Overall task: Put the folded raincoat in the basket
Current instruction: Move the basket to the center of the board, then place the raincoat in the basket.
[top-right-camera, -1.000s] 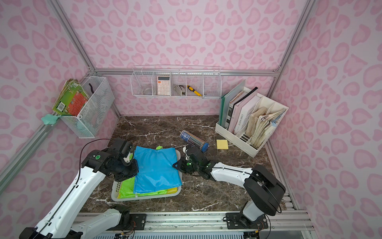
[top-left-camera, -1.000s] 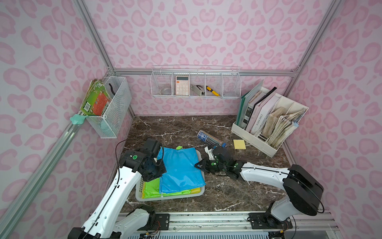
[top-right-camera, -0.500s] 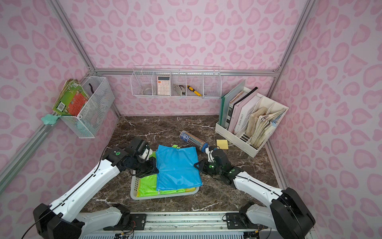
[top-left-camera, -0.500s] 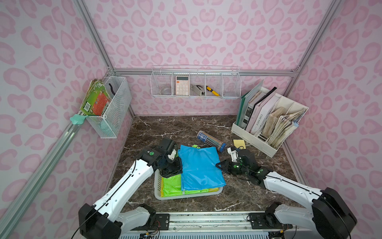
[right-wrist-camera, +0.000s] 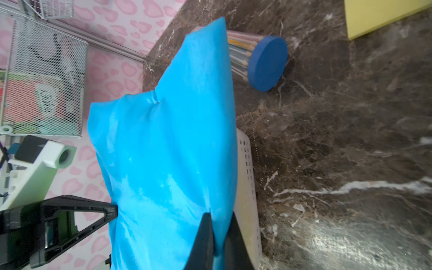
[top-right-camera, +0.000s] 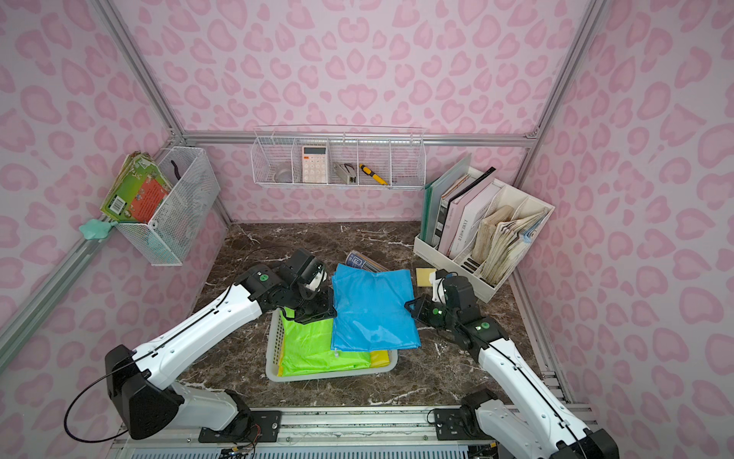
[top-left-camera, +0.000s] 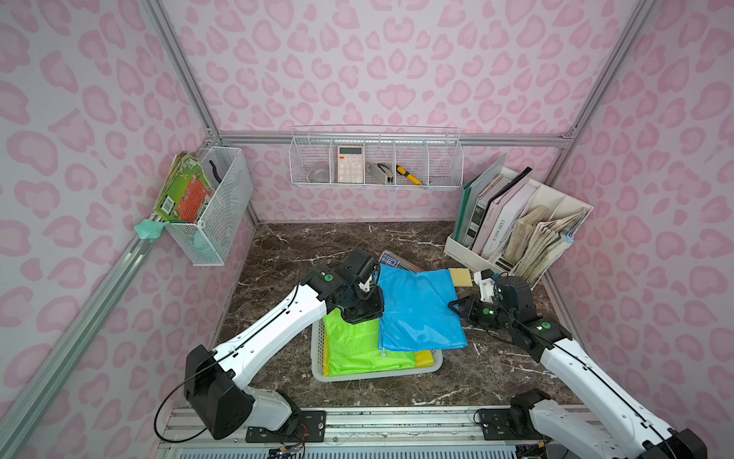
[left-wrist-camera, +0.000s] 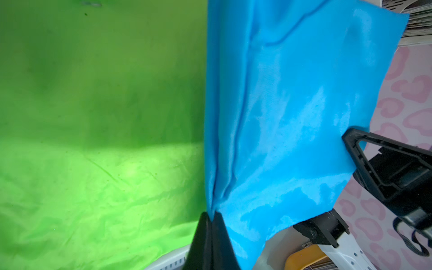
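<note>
A blue folded raincoat (top-left-camera: 417, 310) (top-right-camera: 373, 310) is stretched between my two grippers over the right part of the white perforated basket (top-left-camera: 377, 375) (top-right-camera: 329, 375). It reaches past the basket's far and right rims. My left gripper (top-left-camera: 377, 306) (left-wrist-camera: 211, 214) is shut on its left edge. My right gripper (top-left-camera: 454, 306) (right-wrist-camera: 218, 216) is shut on its right edge, just above the basket's rim (right-wrist-camera: 245, 175). In the basket lie a green raincoat (top-left-camera: 353, 345) (left-wrist-camera: 93, 140) and a yellow one (top-left-camera: 427, 357) beneath.
A pencil tube with a blue cap (right-wrist-camera: 267, 63) lies just behind the raincoat, and a yellow pad (top-left-camera: 460, 277) to its right. A file holder (top-left-camera: 516, 226) stands at the back right. A wire rack (top-left-camera: 377, 167) and a mesh bin (top-left-camera: 214, 206) hang on the walls.
Both grippers have carried the blue raincoat to the right. The basket now also sits further right on the table.
</note>
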Action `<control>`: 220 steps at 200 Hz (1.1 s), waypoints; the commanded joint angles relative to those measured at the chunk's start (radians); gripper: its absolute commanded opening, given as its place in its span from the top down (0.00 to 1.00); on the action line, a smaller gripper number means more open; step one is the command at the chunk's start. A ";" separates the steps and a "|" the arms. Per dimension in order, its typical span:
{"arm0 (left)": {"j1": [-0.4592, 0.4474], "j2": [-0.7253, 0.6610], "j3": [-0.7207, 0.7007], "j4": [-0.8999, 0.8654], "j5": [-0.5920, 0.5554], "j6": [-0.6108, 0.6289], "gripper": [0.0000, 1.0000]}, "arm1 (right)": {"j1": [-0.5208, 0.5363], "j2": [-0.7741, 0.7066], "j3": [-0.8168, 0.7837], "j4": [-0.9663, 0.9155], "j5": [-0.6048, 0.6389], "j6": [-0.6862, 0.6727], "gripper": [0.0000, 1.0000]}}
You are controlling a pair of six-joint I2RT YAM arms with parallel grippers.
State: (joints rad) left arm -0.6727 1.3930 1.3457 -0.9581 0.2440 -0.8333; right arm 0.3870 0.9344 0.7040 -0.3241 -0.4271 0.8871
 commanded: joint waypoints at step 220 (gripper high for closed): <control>0.291 -0.255 -0.287 -0.340 -0.296 0.063 1.00 | 0.379 0.352 0.009 0.359 0.087 0.176 1.00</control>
State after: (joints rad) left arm -0.4061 1.1522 1.0760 -1.1316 0.1402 -0.7601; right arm 0.7486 1.2575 0.7151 0.0196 -0.4187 1.0546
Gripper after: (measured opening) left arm 0.065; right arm 0.090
